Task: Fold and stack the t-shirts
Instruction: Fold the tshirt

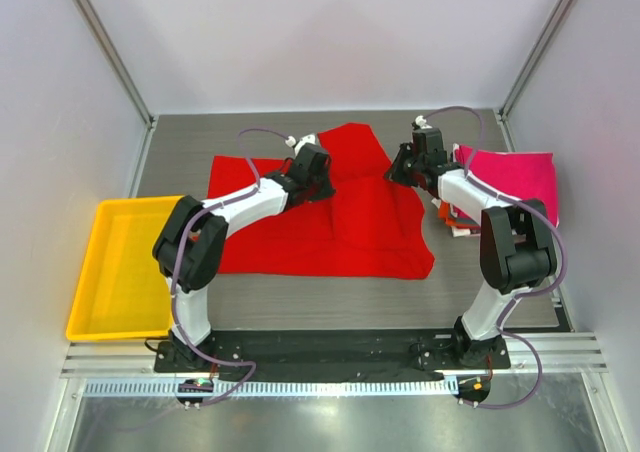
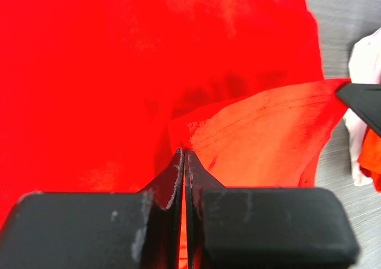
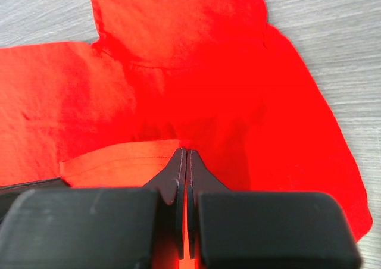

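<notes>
Along the near edge of the table point(image 1: 330, 307) the two arm bases are sitting side by side, and the yellow tray point(image 1: 105, 272) is lying at the near left corner, apart from the cloth. Just beyond the bases the red t-shirt point(image 1: 340, 237) is lying spread across the middle of the table, its broad body reaching toward the near edge.

Farther in, both arms are reaching over that body. The left gripper point(image 2: 183, 157) is clenching a raised fold of the red cloth with its jaws pressed together, and the right gripper point(image 3: 183, 155) is doing the same on the same stitched edge. The pinched strip is running left to right between them, roughly parallel to the far edge. Most of the shirt is lying nearward of the fingers, with a smaller flap pointing toward the far edge. Neither arm is nearer: each is holding its own end, so the fold will probably call for both to travel together across the strip, not along it.

Toward the far right corner the magenta-pink t-shirt point(image 1: 515, 177) is resting folded, beside the right arm.
</notes>
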